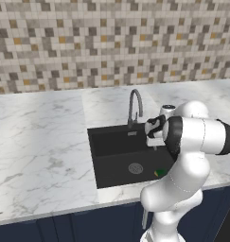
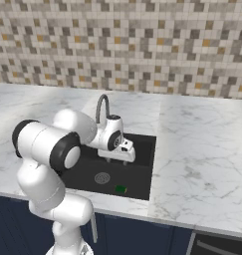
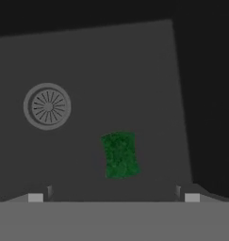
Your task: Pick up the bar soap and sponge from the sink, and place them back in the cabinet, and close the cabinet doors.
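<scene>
The sink (image 1: 107,156) is a deep black basin with a round metal drain (image 1: 136,168) on its floor. The sponge (image 1: 160,173), a small green block with a yellow edge, lies flat near the basin's front right corner. My gripper (image 1: 153,142) hangs open over the basin, pointing down, above and a little behind the sponge. In the hand view the sponge (image 3: 119,154) lies just beyond the spread fingertips (image 3: 191,196), with nothing between them, and the drain (image 3: 47,106) is to its upper left. From the right, the gripper (image 2: 121,159) is above the sponge (image 2: 121,189). The bar soap is out of view.
A curved grey faucet (image 1: 135,101) rises behind the sink, close to my hand. White marble counter (image 1: 40,142) spreads on both sides, backed by a mosaic tile wall (image 1: 111,42). Navy base cabinets (image 1: 97,227) run below the counter's front edge.
</scene>
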Available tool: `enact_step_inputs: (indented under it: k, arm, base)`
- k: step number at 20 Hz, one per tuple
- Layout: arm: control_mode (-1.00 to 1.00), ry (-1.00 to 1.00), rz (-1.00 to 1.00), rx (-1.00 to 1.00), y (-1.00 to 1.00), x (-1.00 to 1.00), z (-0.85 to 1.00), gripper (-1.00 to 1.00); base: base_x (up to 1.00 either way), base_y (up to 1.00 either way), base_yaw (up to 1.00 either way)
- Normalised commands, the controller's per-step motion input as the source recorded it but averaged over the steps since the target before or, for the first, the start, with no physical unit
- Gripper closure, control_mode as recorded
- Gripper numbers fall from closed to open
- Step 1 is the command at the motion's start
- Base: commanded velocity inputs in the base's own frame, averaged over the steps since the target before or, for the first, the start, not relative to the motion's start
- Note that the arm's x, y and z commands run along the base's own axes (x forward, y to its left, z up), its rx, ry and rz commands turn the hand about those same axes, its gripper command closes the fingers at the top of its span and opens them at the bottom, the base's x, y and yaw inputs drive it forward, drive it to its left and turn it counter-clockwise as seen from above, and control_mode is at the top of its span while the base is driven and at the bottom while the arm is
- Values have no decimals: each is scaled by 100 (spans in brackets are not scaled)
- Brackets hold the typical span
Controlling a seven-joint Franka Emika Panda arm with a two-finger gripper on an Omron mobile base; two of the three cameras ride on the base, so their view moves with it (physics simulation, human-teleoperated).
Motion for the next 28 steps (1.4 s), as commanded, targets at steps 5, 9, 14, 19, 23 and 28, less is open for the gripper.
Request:
enact_step_inputs:
  k: [5,9,14,19,23,28]
  arm:
    - [-100,0,0,0,-8,0,-40,-100]
    - [-100,0,0,0,-6,0,-39,-100]
    - [-100,0,0,0,-2,0,-38,-100]
    - [-100,0,0,0,0,0,-41,-100]
    - [-100,0,0,0,-2,0,-36,-100]
    - [-100,0,0,0,-1,0,-25,-100]
  base:
    - [0,0,0]
    - [0,0,0]
    - [0,0,0]
    - [0,0,0]
    - [0,0,0]
    - [0,0,0]
